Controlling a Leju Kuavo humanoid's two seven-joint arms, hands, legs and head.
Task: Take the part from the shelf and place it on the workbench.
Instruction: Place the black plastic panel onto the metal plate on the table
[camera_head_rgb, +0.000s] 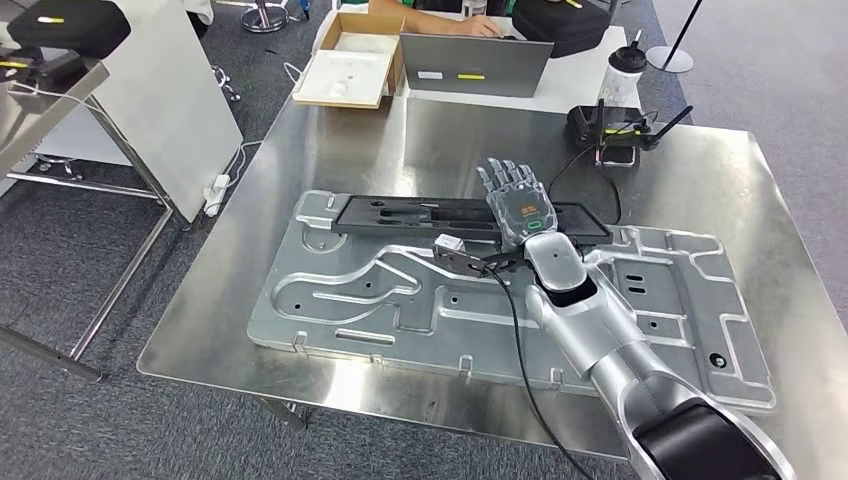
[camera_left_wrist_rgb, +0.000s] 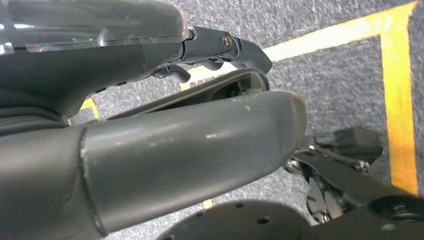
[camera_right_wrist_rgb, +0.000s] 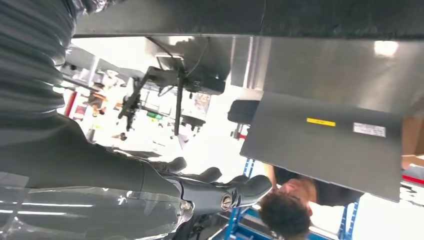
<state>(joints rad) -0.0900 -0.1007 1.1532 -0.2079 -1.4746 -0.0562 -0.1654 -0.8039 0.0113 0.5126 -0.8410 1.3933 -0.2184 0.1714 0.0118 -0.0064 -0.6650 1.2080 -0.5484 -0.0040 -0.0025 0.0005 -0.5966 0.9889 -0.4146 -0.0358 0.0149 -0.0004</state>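
Right hand (camera_head_rgb: 519, 205) hovers, fingers (camera_head_rgb: 505, 176) spread and empty, over the black part (camera_head_rgb: 400, 214) on the workbench (camera_head_rgb: 420, 140).

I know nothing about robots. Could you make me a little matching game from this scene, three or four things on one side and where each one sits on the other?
Things:
1. black part
2. right hand
3. laptop
4. remote controller

Places:
A. on the white desk behind the workbench
B. lying on the big grey metal plate
C. on the bare steel top, at the far right of the workbench
D. over the right end of the black part, fingers spread

Pairs: 1-B, 2-D, 3-A, 4-C
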